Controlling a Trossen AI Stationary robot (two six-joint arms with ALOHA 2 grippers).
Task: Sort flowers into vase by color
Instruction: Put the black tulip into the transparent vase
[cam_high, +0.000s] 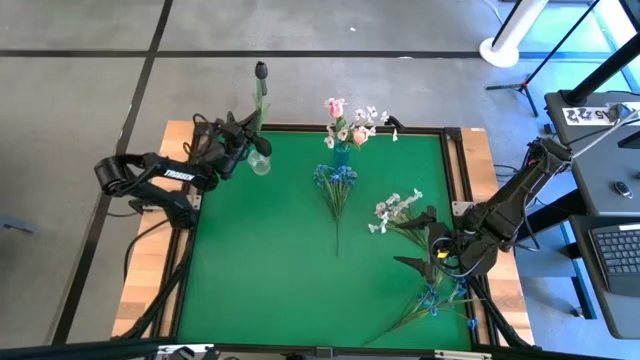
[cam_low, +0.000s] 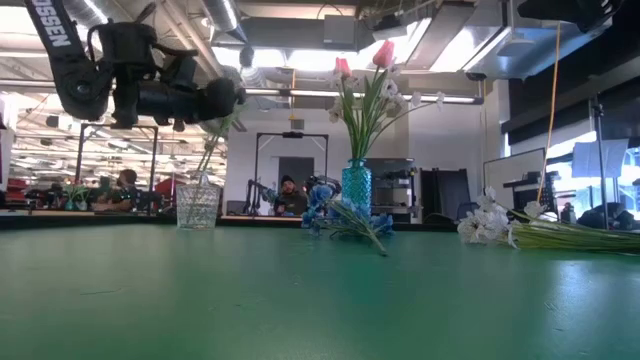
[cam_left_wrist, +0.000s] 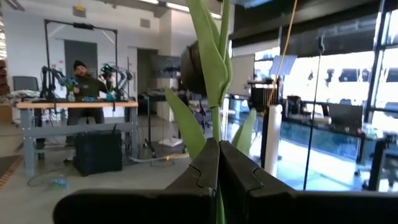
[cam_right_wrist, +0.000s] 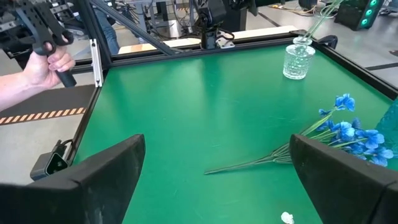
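Left hand (cam_left_wrist: 217, 163) clenched on a dark tulip's stem (cam_left_wrist: 218, 127) — bud half hidden; right hand (cam_right_wrist: 214, 165) released.

— Where do the vases stand on the green felt-topped table (cam_high: 270, 260)?

— A clear ribbed glass vase (cam_high: 260, 160) stands at the far left corner, a dark-budded green stem (cam_high: 259, 100) in it. The blue patterned glass vase (cam_high: 342, 155) stands mid far edge.

— And loose flowers?

— Blue cluster flowers (cam_high: 335, 180) lie before that vase; a white blossom spray (cam_high: 397, 208) lies right.
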